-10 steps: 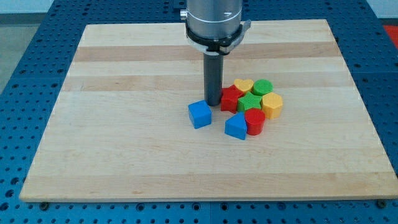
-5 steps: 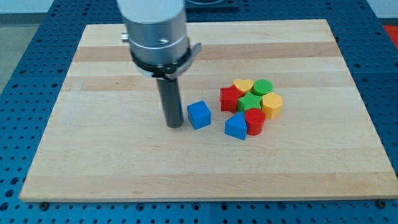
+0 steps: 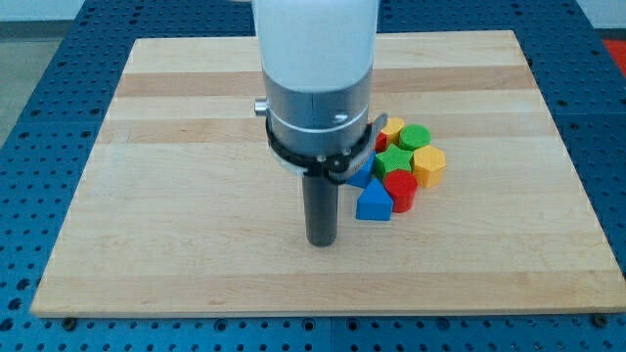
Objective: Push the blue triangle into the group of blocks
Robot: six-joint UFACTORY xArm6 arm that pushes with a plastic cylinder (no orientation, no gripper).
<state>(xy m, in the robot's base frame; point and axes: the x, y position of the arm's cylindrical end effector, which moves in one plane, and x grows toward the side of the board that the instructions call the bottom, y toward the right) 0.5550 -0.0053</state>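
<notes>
**Tip down on the board, left of the cluster**

Camera view: my tip (image 3: 322,241) rests on the wooden board (image 3: 147,196), toward the near side and slightly left of the block cluster. The rod rises from it into a wide silver-and-white arm body (image 3: 315,88) that hides part of the scene behind it. There are no jaws here, only the bare rod, and it holds nothing.

The blue triangle (image 3: 374,202) lies just right of my tip, a small gap apart from it. It sits at the near-left edge of the group, touching the red cylinder (image 3: 400,190) on its right. A second blue block (image 3: 362,174) peeks out just beyond the triangle, mostly covered by the arm body (its shape cannot be made out).

Farther back in the cluster, a green star-like block (image 3: 392,162) sits beyond the red cylinder. A yellow hexagon-like block (image 3: 427,165) is at the right edge, touching the red cylinder. A green cylinder (image 3: 414,138) stands at the far right, beside a yellow block (image 3: 392,127) whose left part is hidden. A sliver of another red block (image 3: 380,143) shows next to the arm body.

The board sits on a blue perforated table (image 3: 29,117).
</notes>
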